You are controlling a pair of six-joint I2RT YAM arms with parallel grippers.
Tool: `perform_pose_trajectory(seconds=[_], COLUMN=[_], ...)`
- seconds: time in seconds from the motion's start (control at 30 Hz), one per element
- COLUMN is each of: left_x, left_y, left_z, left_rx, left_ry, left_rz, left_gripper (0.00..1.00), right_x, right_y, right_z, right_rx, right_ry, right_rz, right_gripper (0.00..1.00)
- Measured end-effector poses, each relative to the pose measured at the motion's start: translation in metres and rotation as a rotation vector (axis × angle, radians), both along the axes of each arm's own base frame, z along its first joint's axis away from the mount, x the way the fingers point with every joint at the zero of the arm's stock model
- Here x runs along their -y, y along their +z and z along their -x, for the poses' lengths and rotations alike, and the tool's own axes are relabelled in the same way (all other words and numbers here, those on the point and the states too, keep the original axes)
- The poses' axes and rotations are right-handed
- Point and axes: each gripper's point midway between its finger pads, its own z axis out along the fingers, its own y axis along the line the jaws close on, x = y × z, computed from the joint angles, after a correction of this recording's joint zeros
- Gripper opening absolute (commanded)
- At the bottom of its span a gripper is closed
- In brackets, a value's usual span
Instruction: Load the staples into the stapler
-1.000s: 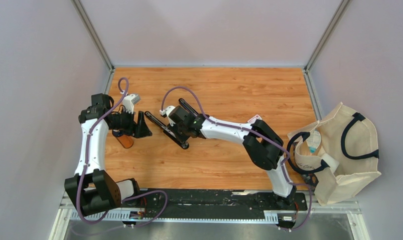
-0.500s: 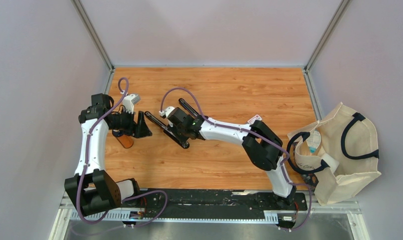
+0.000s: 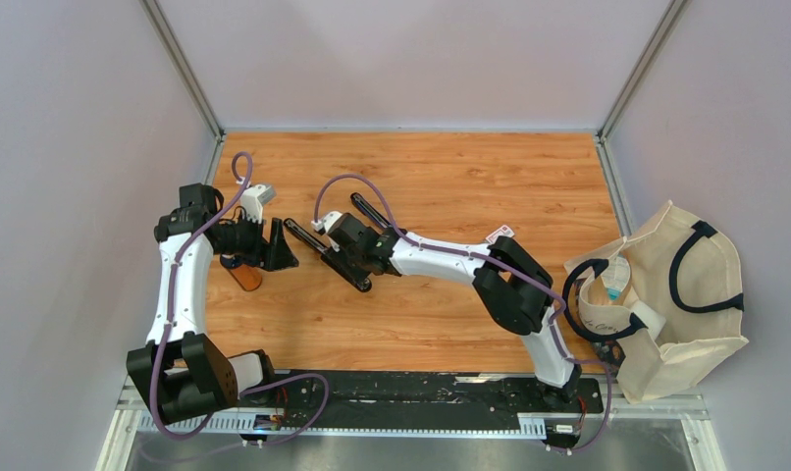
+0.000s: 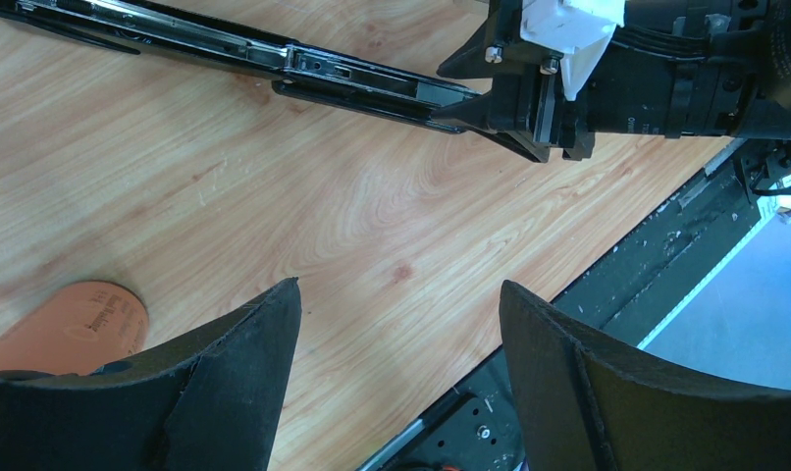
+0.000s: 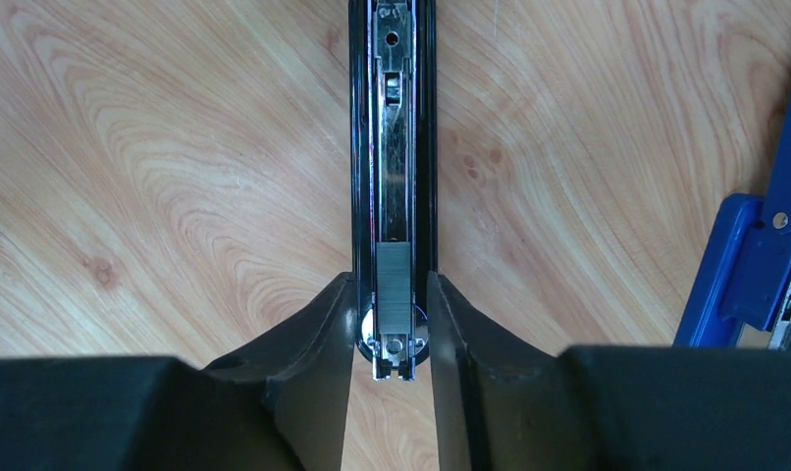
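Observation:
The black stapler point(image 3: 313, 247) lies opened out flat on the wooden table, its lid arm point(image 3: 370, 210) folded back. In the right wrist view its metal magazine point(image 5: 393, 147) runs straight up, and a grey strip of staples point(image 5: 394, 289) lies in the channel's near end. My right gripper point(image 5: 392, 280) straddles that end, its fingers point(image 5: 323, 334) slightly apart on either side of the rail and not pinching the strip. My left gripper point(image 4: 399, 294) hovers wide open and holds nothing, just left of the stapler point(image 4: 274, 59).
An orange oval object point(image 3: 244, 277) lies under the left gripper. A blue tool point(image 5: 755, 255) sits right of the stapler. A small white box with a pink label point(image 3: 500, 234) peeks out behind the right arm. A canvas bag point(image 3: 666, 294) stands off the table's right edge.
The right gripper's jaws have parted a little, leaving the staple strip in the magazine. The left arm has not moved.

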Motion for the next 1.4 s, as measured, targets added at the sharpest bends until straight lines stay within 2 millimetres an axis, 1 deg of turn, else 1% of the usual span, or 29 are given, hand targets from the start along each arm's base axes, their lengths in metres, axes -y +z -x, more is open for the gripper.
perform_pose_trajectory(seconds=[0.2,0.47,0.6,0.67,0.77,0.83,0.9,0.93,0.97,1.0,1.03,1.07,1.1,1.17,1.2,1.27,1.33,1.4], left_x=[0.000,0.000,0.000,0.000,0.000,0.000,0.000,0.000,0.000,0.001,0.001,0.001,0.001,0.001,0.001,0.001,0.002,0.002], left_y=[0.000,0.000,0.000,0.000,0.000,0.000,0.000,0.000,0.000,0.000,0.000,0.000,0.000,0.000,0.000,0.000,0.000,0.000], left_z=[0.000,0.000,0.000,0.000,0.000,0.000,0.000,0.000,0.000,0.000,0.000,0.000,0.000,0.000,0.000,0.000,0.000,0.000], left_rx=[0.000,0.000,0.000,-0.001,-0.001,-0.001,-0.001,-0.001,-0.001,-0.001,-0.001,-0.002,-0.002,-0.002,-0.002,-0.002,-0.002,-0.003], left_ry=[0.000,0.000,0.000,0.000,0.000,0.000,-0.001,-0.001,-0.001,-0.001,-0.001,-0.001,-0.001,-0.002,-0.003,-0.004,-0.004,-0.004], left_rz=[0.000,0.000,0.000,0.000,0.000,0.001,0.002,0.003,0.004,0.004,0.004,0.005,0.005,0.007,0.008,0.010,0.012,0.011], left_gripper=[0.82,0.82,0.82,0.82,0.82,0.82,0.82,0.82,0.82,0.82,0.82,0.82,0.82,0.82,0.82,0.82,0.82,0.82], right_x=[0.002,0.002,0.006,0.014,0.030,0.043,0.053,0.057,0.059,0.061,0.067,0.072,0.077,0.092,0.102,0.121,0.146,0.169], right_y=[-0.002,-0.002,-0.006,-0.010,-0.014,-0.011,0.000,0.011,0.016,0.026,0.036,0.047,0.058,0.082,0.098,0.123,0.146,0.160], right_z=[0.002,0.002,0.002,0.005,0.012,0.020,0.027,0.032,0.033,0.036,0.039,0.043,0.046,0.052,0.054,0.055,0.047,0.037], right_rx=[-0.001,0.006,-0.002,-0.012,-0.030,-0.039,-0.037,-0.030,-0.026,-0.013,0.000,0.015,0.033,0.083,0.123,0.192,0.267,0.324], right_ry=[0.011,0.049,0.073,0.090,0.127,0.167,0.220,0.258,0.269,0.294,0.318,0.339,0.356,0.385,0.398,0.402,0.360,0.295], right_rz=[0.015,0.024,0.031,0.046,0.065,0.078,0.078,0.073,0.068,0.057,0.051,0.043,0.035,0.017,0.002,-0.024,-0.050,-0.053], right_gripper=[0.45,0.45,0.45,0.47,0.56,0.63,0.71,0.76,0.80,0.84,0.90,0.98,1.00,1.00,1.00,1.00,1.00,1.00])
